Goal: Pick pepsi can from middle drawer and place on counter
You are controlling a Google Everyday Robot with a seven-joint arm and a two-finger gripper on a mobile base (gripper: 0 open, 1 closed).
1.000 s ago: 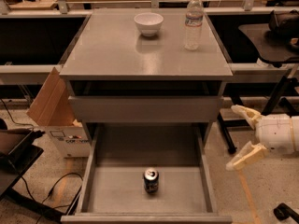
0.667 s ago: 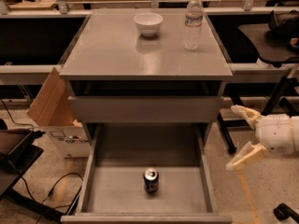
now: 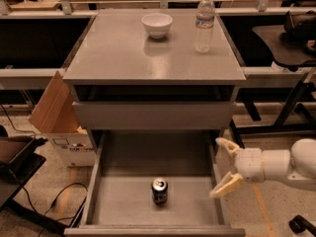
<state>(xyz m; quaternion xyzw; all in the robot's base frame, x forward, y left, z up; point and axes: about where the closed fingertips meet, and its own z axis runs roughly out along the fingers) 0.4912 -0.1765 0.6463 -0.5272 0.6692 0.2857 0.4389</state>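
One gripper [image 3: 223, 167] reaches in from the right, its two pale fingers spread wide apart and holding nothing, just outside the right wall of the open middle drawer [image 3: 122, 204]. One pepsi can [image 3: 159, 191] stands upright on the drawer floor, near its front edge, left of the gripper. Farther back, the counter [image 3: 148, 60] holds one white bowl [image 3: 157, 24] and one water bottle [image 3: 204, 23]. One cardboard box [image 3: 52, 110] leans at left.

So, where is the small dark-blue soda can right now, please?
The dark-blue can stands upright, front centre in the open grey drawer; the open gripper hovers outside its right wall.
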